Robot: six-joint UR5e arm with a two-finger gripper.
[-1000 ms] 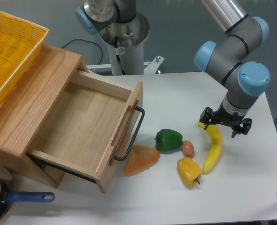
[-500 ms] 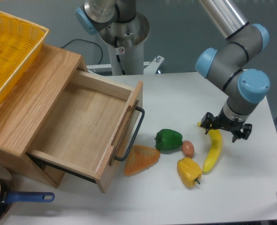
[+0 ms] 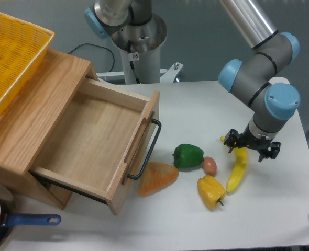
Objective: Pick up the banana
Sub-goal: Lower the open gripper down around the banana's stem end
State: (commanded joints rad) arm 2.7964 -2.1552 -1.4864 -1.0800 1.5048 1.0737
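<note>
Your gripper (image 3: 251, 148) spread wide, fingers straddling the banana's upper end, not clamped, banana (image 3: 238, 168) long, curved, bright yellow, flat on the table (image 3: 280, 209), just right of the yellow pepper (image 3: 210, 191)

The white bench (image 3: 280, 219) carries a wooden drawer unit (image 3: 44, 125) at left with its drawer pulled open. To the right lie an orange wedge (image 3: 157, 178), green pepper (image 3: 188, 156), egg (image 3: 210, 166), yellow pepper (image 3: 210, 191) and the banana (image 3: 238, 169).

Yellow banana (image 3: 236, 172); green pepper (image 3: 188, 156); black tool (image 3: 251, 147); white table (image 3: 280, 209).
</note>
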